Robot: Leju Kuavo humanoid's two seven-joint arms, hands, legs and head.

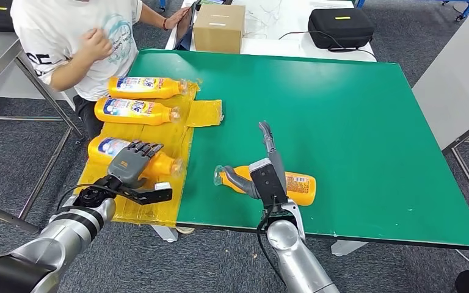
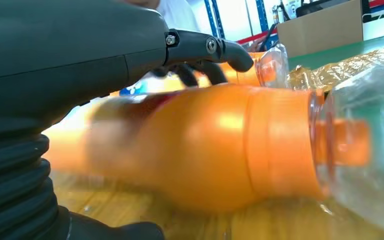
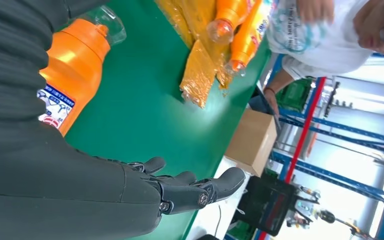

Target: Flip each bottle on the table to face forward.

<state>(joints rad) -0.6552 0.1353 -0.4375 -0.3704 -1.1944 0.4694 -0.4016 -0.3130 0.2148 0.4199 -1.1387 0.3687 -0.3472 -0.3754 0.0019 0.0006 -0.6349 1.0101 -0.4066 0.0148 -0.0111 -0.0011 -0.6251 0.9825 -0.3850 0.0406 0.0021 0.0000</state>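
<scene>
The left robot hand (image 1: 133, 163) reaches level over an orange bottle (image 1: 162, 163) on the yellow sheet (image 1: 204, 113). The right robot hand (image 1: 267, 174), fingers spread wide, holds nothing above another orange bottle (image 1: 298, 187) lying on the green worktop (image 1: 354, 122).

1. Both arms are silver metal tubes with rounded joint housings; the left arm (image 1: 67, 235) carries a black band near the wrist.
2. A thin black cable loops beside the right arm (image 1: 293, 256).
3. The left hand (image 1: 131, 165) has a grey back, dark segmented fingers (image 1: 149, 148) and a black thumb.
4. The right hand (image 1: 267, 177) shows a dark rectangular back plate and grey fingers.
5. A black ribbed cover (image 2: 10, 180) wraps the left wrist.
6. Small silver screws (image 2: 210, 45) sit at the finger hinges.
</scene>
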